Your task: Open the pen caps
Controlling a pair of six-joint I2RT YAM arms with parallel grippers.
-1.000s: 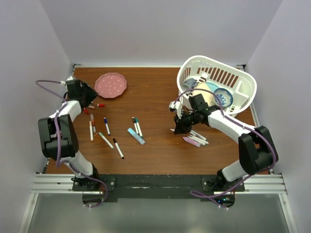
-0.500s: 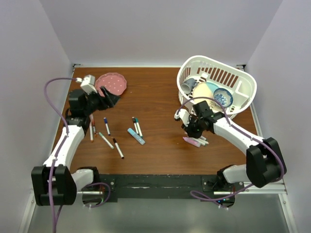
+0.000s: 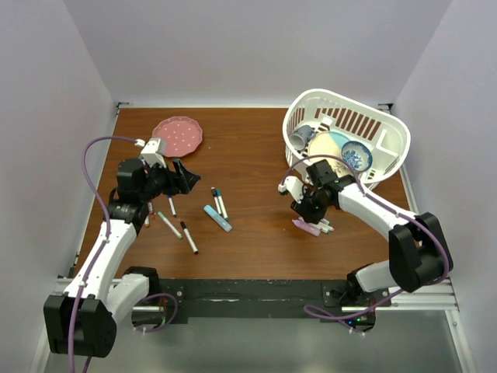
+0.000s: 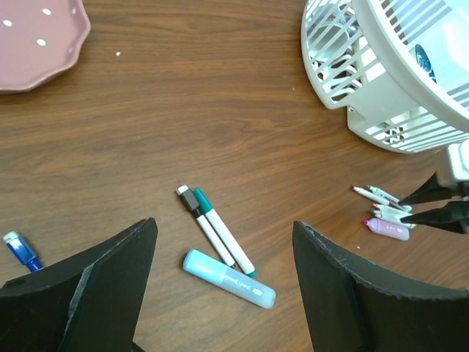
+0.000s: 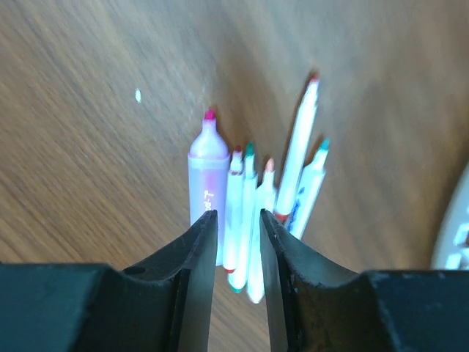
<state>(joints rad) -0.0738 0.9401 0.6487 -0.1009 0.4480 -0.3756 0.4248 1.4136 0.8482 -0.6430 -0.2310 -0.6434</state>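
Observation:
My left gripper is wide open and empty, held high to the left of the capped pens at table centre. In the left wrist view the left gripper frames a light blue highlighter with its cap on and two slim white markers, one with a black cap and one with a teal cap. A blue-capped marker lies at the left. My right gripper hangs just above a pile of uncapped pens. In the right wrist view the right gripper is narrowly open and empty above a pink highlighter and several uncapped markers.
A white basket with dishes stands at the back right, close behind the right arm. A pink plate lies at the back left. More capped markers lie near the left arm.
My left arm has swung from the far left edge toward the table centre, still left of the capped pens there. My right gripper has shifted to the right, over the uncapped pile.

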